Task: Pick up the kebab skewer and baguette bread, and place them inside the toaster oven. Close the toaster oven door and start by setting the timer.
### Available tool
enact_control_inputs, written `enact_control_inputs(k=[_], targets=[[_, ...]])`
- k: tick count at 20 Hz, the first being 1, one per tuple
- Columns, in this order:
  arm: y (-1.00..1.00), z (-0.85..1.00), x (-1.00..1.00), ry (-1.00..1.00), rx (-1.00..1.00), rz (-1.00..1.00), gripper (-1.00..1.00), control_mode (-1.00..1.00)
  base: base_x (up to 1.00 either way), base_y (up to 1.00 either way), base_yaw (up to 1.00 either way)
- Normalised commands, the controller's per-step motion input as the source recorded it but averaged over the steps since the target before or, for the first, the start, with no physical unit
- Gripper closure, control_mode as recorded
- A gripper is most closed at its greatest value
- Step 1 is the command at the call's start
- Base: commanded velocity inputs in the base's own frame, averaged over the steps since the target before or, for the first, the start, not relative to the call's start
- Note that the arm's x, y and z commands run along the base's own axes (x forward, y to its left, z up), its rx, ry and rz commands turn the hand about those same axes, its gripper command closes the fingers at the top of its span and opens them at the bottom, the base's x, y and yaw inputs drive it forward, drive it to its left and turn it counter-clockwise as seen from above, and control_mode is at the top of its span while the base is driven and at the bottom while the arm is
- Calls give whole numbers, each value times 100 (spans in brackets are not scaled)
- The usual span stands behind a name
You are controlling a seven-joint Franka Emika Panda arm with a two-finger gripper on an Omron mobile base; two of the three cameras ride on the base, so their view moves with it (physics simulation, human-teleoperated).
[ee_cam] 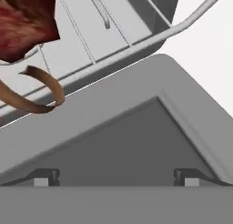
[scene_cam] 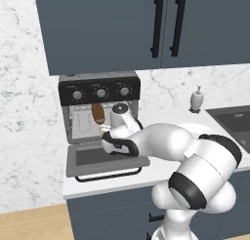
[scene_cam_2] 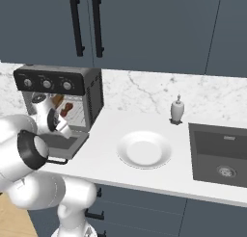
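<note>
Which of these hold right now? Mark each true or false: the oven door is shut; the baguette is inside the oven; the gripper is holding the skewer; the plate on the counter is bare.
1. The toaster oven door is shut. False: it hangs open, folded down flat.
2. The baguette bread is inside the toaster oven. True: it lies on the rack.
3. The gripper holds the kebab skewer. False: its jaws are open and bare above the door; the skewer lies on the rack.
4. The white plate is bare. True.
</note>
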Motion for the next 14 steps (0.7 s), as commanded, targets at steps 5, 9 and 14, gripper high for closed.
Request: enact_control_inputs(k=[5,9,14], targets=[[0,0,39,0,0,-13,-100,-100,0,0,0],[0,0,43,0,0,-15,-100,-100,0,0,0],[0,0,17,0,0,-16,-100,-100,0,0,0]])
